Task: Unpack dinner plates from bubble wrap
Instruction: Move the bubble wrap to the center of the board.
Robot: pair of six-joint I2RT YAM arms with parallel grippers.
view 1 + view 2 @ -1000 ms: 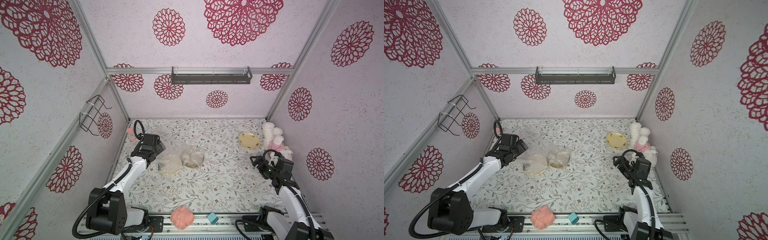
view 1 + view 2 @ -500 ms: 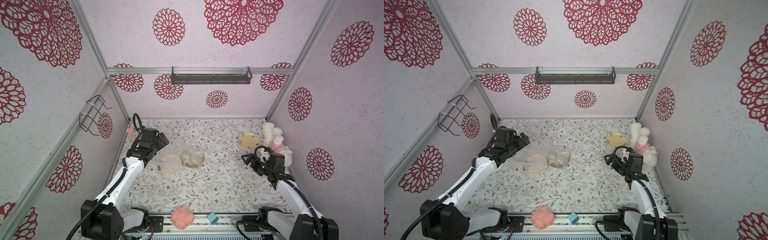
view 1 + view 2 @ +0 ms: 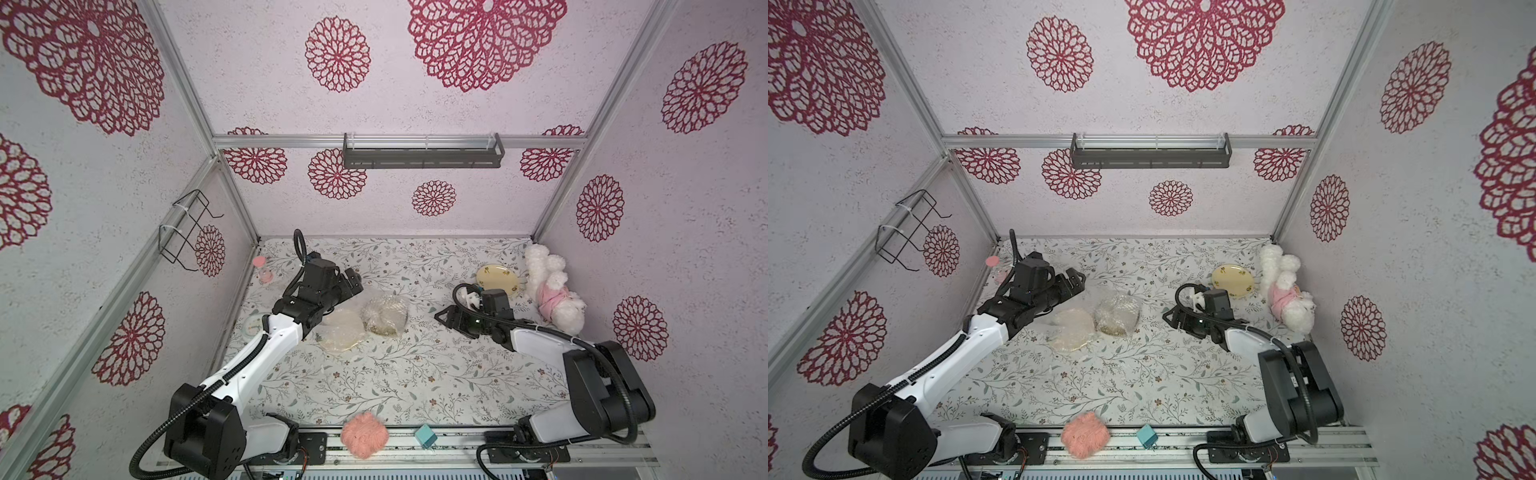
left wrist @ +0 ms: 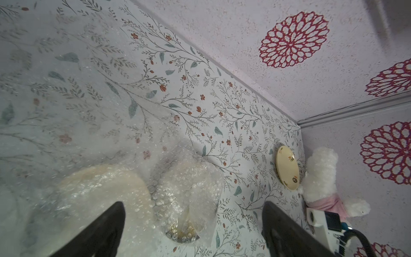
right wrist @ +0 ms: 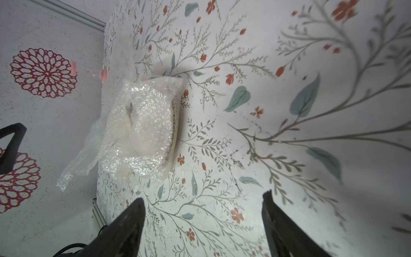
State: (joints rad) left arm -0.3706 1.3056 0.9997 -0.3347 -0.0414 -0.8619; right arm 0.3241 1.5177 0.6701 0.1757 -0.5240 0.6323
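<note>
Two dinner plates lie side by side left of centre, each under bubble wrap: a pale bundle [image 3: 343, 332] [image 3: 1071, 330] [image 4: 100, 193] and a crinklier bundle [image 3: 384, 313] [image 3: 1117, 316] [image 4: 186, 191] [image 5: 144, 129] with a yellow, dark-edged rim showing. A bare cream plate [image 3: 497, 280] [image 3: 1232, 280] [image 4: 287, 168] with small dark motifs lies at the back right. My left gripper [image 3: 351, 282] [image 3: 1077, 278] [image 4: 193, 213] hangs open just behind the bundles. Right of them, low over the table, my right gripper [image 3: 446, 318] [image 3: 1169, 320] [image 5: 202, 207] is open with nothing between its fingers.
A white plush toy in pink [image 3: 548, 291] [image 4: 322, 175] lies against the right wall beside the bare plate. A small round clock [image 3: 253, 326] and a pink hourglass [image 3: 262, 268] stand by the left wall. A pink pompom [image 3: 365, 434] and a teal cube [image 3: 426, 436] sit on the front rail.
My left gripper has swung up and to the right, to just behind the wrapped bundles. My right arm has reached in from the right wall toward the centre. Both bundles lie as before.
</note>
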